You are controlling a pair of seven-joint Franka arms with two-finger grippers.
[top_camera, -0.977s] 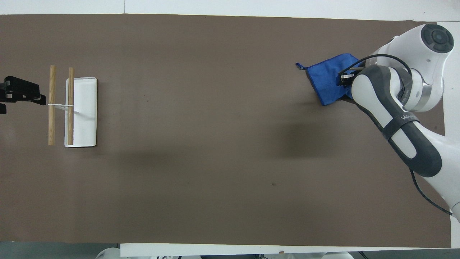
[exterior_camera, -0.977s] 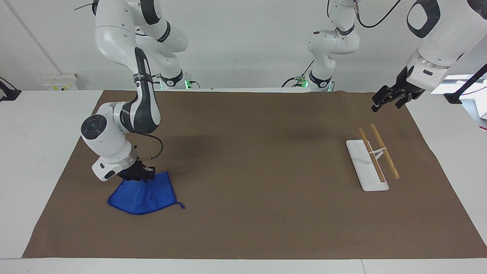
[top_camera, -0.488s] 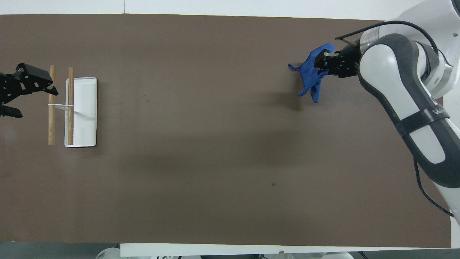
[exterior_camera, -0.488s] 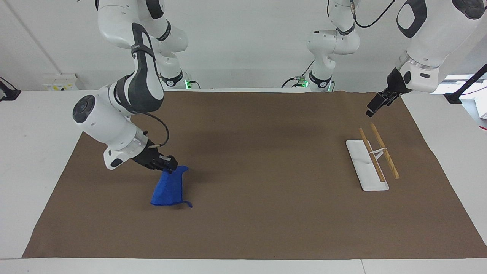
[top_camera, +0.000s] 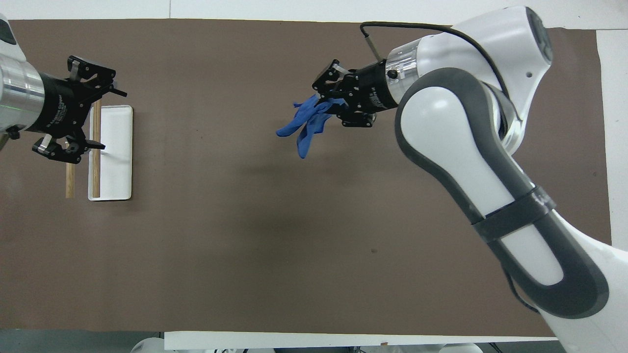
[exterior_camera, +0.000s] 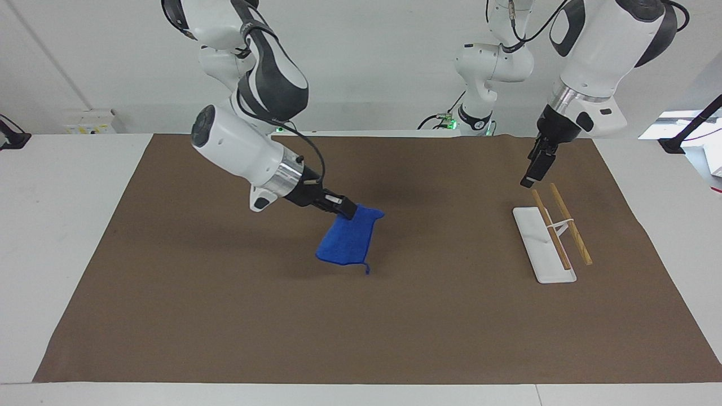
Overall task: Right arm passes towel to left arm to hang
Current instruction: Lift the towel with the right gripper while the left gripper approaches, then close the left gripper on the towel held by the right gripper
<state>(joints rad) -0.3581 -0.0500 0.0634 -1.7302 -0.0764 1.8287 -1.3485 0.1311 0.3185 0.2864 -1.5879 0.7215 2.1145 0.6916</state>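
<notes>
Since a second ago the right gripper point(exterior_camera: 345, 210) has carried the towel point(exterior_camera: 348, 242) off the mat point(exterior_camera: 395, 327), clamped; overhead shows the left gripper point(top_camera: 93, 117) spread over the rack point(top_camera: 110, 152).

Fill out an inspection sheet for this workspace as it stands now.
Surface: brown paper mat covering a white table.
Job's things: small bright blue fuzzy towel hanging in the air from one gathered edge, over the mat's middle; white rack base with two wooden rails toward the left arm's end.
Clutter: nothing seen.
Grippers: right gripper shut on the towel; left gripper open, up in the air over the rack.
Cables: thin black cable looping at the right arm's wrist; black cables at the arm bases.
Surroundings: white wall, wall socket box.
</notes>
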